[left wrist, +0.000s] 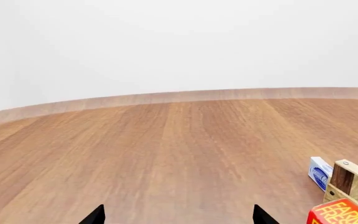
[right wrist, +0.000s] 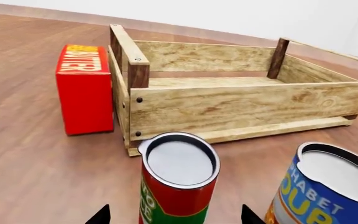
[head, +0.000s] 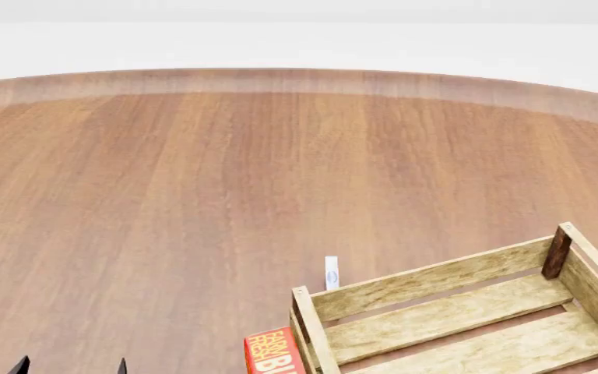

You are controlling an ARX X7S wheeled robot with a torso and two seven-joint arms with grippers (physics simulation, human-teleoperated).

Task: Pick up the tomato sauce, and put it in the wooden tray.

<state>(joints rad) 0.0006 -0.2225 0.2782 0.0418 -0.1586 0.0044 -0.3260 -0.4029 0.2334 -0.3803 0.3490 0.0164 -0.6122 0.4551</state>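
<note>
The tomato sauce can (right wrist: 177,184), red and green with a silvery flat top, stands upright on the table in the right wrist view. My right gripper (right wrist: 174,217) is open, its two black fingertips either side of the can and apart from it. The wooden tray (right wrist: 241,105) stands just beyond the can; its corner also shows in the head view (head: 455,312) and the left wrist view (left wrist: 353,179). The can is out of the head view. My left gripper (left wrist: 177,217) is open and empty over bare table; it shows at the head view's lower left (head: 71,366).
A blue-and-yellow can (right wrist: 325,189) stands close beside the tomato sauce. A red butter box (right wrist: 82,88) stands against the tray's outer side, also seen in the head view (head: 271,352). A small white-and-blue box (head: 332,273) lies past the tray's corner. The round table's far edge (head: 299,78) curves behind.
</note>
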